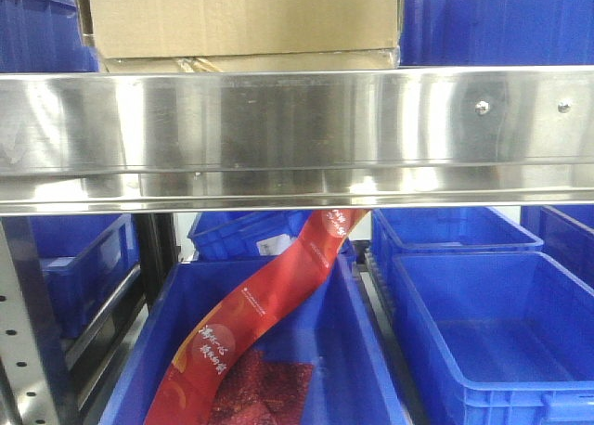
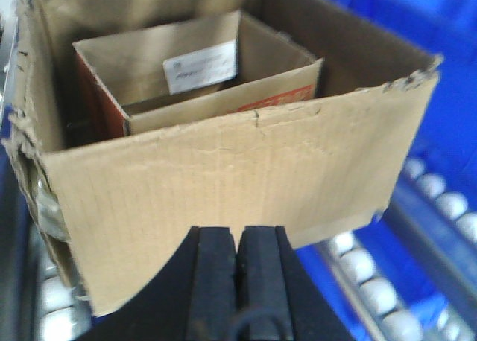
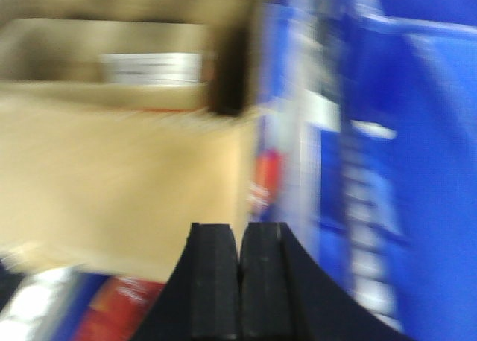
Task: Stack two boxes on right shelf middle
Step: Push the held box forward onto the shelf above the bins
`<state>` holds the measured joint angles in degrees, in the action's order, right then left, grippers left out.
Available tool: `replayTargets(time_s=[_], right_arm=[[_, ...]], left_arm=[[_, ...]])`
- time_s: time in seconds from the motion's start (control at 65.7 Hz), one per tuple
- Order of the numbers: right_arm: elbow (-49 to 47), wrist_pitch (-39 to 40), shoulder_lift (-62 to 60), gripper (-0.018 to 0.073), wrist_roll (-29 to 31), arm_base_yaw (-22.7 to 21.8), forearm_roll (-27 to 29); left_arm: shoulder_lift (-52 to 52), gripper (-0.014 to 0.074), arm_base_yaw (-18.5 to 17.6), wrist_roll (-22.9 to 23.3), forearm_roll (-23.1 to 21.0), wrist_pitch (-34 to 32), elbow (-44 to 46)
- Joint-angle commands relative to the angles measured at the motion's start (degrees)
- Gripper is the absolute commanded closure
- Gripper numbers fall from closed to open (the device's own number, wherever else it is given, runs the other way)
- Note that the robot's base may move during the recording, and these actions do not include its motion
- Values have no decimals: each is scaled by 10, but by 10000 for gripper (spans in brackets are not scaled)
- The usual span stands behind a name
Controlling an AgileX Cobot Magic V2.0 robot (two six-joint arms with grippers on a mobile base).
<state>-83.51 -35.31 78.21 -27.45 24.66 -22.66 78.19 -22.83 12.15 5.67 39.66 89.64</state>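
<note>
A large open cardboard box (image 2: 223, 170) stands on the shelf, with a smaller open box (image 2: 201, 73) bearing a white label nested inside it. The large box also shows in the front view (image 1: 241, 17) above the steel shelf rail, and blurred in the right wrist view (image 3: 127, 162). My left gripper (image 2: 238, 233) is shut and empty, right at the large box's near wall. My right gripper (image 3: 239, 229) is shut and empty, at the box's near right corner. Neither gripper shows in the front view.
A steel shelf rail (image 1: 297, 137) crosses the front view. Below it stand blue bins (image 1: 492, 341), one holding a red banner strip (image 1: 269, 304) and red packets. White rollers (image 2: 373, 281) and blue bins flank the box. More blue bins (image 3: 402, 170) are at the right.
</note>
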Motion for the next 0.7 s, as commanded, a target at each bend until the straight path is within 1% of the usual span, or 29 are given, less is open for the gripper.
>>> replayTargets(time_s=[0.0, 0.076, 0.198, 0.243, 0.38, 0.472, 0.578, 0.685], right_arm=[[52, 59, -48, 721, -36, -14, -5], [108, 83, -87, 721, -54, -30, -5], [197, 142, -156, 721, -54, -44, -5], [227, 156, -179, 721, -54, -50, -5], [329, 214, -245, 721, -54, -63, -21], [383, 231, -292, 721, -54, -63, -21], [420, 231, -341, 721, -54, -63, -20], [427, 224, -371, 721, -54, -63, -20]], left_arm=[[-49, 696, 7, 25, -8, -91, -76], [-95, 696, 23, 49, -9, -138, -151], [-181, 696, 53, 50, -10, -201, -270], [-212, 696, 63, 50, -10, -214, -313], [-308, 696, 89, 50, -10, -222, -411], [-371, 696, 96, 50, -10, -223, -465], [-430, 696, 96, 50, -10, -222, -498], [-467, 696, 96, 50, -10, -221, -508]])
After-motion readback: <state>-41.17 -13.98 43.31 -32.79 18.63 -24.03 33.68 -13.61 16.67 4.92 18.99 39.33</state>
